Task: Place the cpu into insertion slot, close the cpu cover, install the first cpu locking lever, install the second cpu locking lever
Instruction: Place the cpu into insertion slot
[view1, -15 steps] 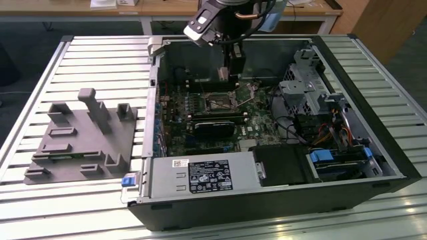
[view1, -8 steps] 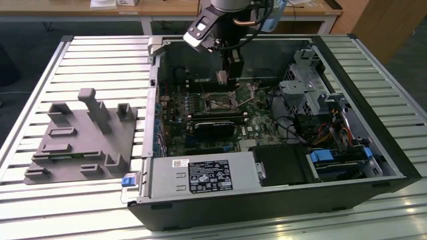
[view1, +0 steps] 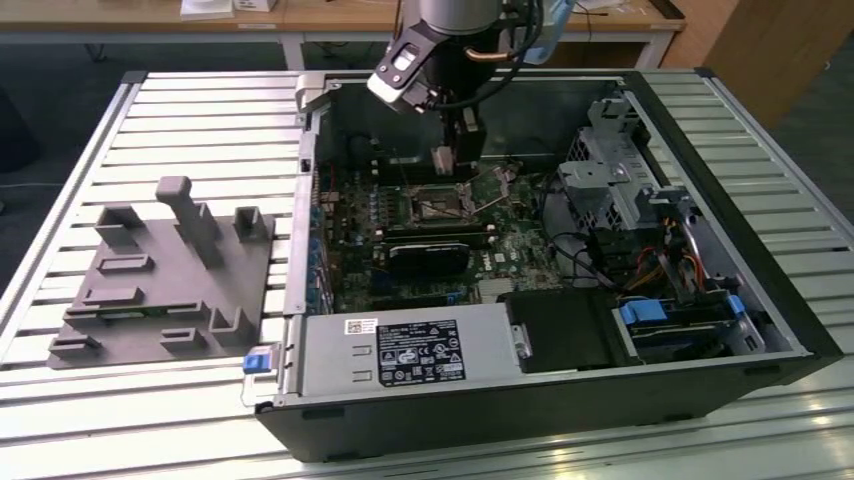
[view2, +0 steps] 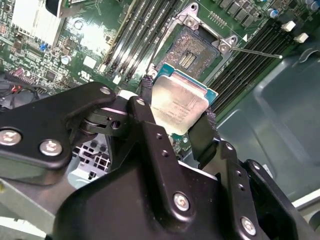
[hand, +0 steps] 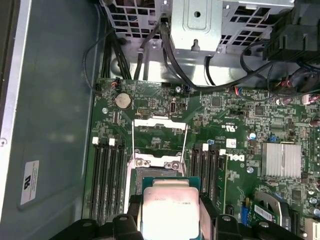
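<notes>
My gripper (view2: 176, 114) is shut on the cpu (view2: 176, 100), a flat square chip with a silver-grey top and a green edge, held by two opposite sides between black fingers (view2: 204, 134). The chip hangs a short way above the motherboard, beside the insertion slot (view2: 192, 47), which lies bare with its dark contact field showing. In the first wrist view the cpu (hand: 170, 205) sits in front of the cpu cover (hand: 160, 121), a thin silvery frame swung up and open. In the exterior view the gripper (view1: 447, 165) reaches down into the open case just behind the insertion slot (view1: 438, 205).
Long black memory slots (hand: 107, 175) flank the socket on both sides. A black card (view1: 427, 255), a power supply (view1: 400, 350) and a drive cage (view1: 607, 180) with cables crowd the case. A grey fixture block (view1: 160, 270) lies on the slatted table at the exterior view's left.
</notes>
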